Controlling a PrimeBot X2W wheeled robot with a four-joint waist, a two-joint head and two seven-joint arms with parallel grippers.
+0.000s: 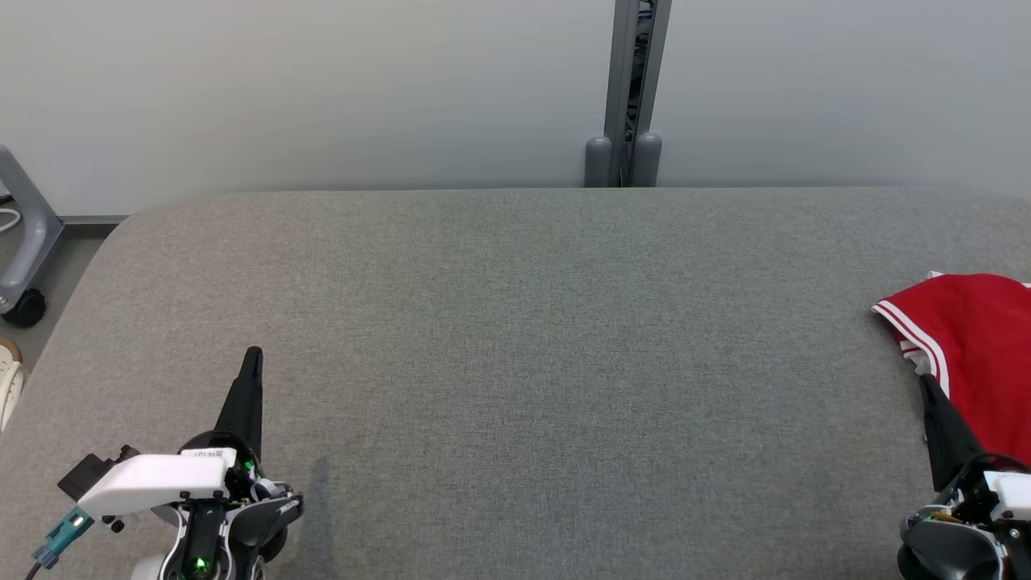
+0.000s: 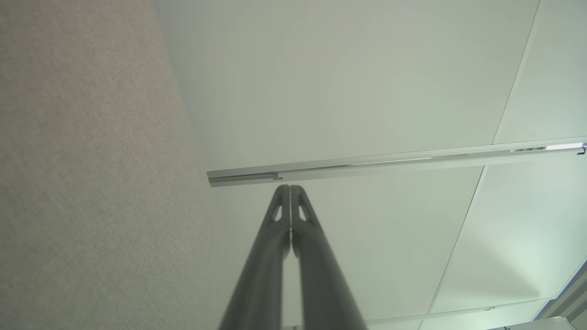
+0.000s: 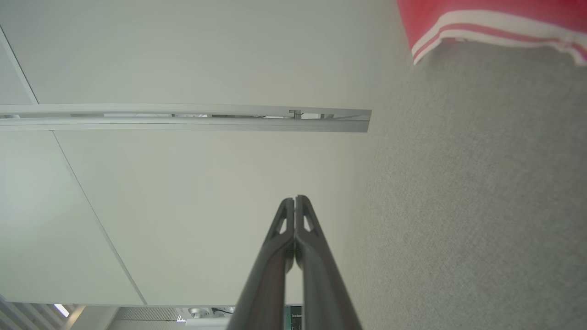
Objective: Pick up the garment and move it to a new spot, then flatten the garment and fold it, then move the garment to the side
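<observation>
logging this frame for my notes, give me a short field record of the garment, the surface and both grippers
garment: red with white stripe trim, lying at the right edge of the surface, partly cut off by the head view
surface: grey, cloth-covered, rounded far corners
left gripper: shut, holding nothing, over the near left of the surface
right gripper: shut, holding nothing, beside the garment's near left edge; contact cannot be told
backdrop: pale wall with a metal post
</observation>
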